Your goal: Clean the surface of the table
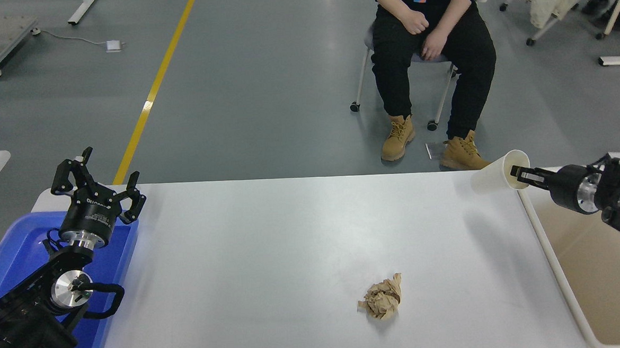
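One paper cup (pixel 493 177) pinched by right gripper (pixel 518 173), one crumpled paper ball (pixel 381 298) on table surface (pixel 271 250), left gripper (pixel 98 180) spread wide

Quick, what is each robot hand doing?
Left gripper: open, holding nothing, parked over the blue tray.
Right gripper: shut on the paper cup, lifted off the table.

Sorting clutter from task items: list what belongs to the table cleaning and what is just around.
Job: table; paper cup in the right hand; crumpled paper; beige bin.
Around: blue tray; parked left hand; seated person.
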You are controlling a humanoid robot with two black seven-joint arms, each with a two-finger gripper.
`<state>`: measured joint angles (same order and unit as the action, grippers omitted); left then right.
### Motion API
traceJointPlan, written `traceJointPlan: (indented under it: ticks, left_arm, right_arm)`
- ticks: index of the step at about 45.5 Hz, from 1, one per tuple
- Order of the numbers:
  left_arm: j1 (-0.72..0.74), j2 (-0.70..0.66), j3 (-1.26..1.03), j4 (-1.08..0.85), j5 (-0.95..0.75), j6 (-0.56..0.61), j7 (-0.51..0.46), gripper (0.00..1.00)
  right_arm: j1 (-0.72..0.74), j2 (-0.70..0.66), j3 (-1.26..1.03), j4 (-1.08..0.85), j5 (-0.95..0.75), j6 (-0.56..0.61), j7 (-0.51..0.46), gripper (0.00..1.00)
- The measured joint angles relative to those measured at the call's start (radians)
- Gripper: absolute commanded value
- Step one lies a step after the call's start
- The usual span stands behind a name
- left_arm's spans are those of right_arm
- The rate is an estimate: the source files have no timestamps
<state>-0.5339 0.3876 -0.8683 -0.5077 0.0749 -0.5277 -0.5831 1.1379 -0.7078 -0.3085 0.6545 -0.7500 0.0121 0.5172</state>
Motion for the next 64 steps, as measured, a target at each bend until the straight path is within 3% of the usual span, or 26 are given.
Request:
traceJointPlan:
  ticks: [10, 20, 35, 45, 64]
  left_arm:
    - [0.0, 0.0, 0.0, 0.0, 0.0, 0.0, 0.0, 1.0]
    - [0.0, 0.0, 0.0, 0.0, 0.0, 0.0, 0.0, 1.0]
    - [0.0, -0.001, 0.0, 0.0, 0.0, 0.0, 0.0, 1.0]
    - [0.0, -0.001, 0.0, 0.0, 0.0, 0.0, 0.0, 1.0]
    - [0.0, 0.0, 0.0, 0.0, 0.0, 0.0, 0.0, 1.0]
  right_arm:
    - [0.088, -0.12, 0.102, 0.109, 0.095, 0.1, 0.013, 0.0]
    - [0.108, -0.174, 0.176, 0.101, 0.153, 0.156, 0.015, 0.0]
    - [0.034, -0.107, 0.196, -0.26, 0.264, 0.19, -0.029, 0.0]
    - [-0.057, 0.0, 0.202, -0.522, 0.291, 0.197, -0.159, 0.0]
    - [-0.199, 0.075, 0.212, -0.67, 0.349, 0.166, -0.452, 0.0]
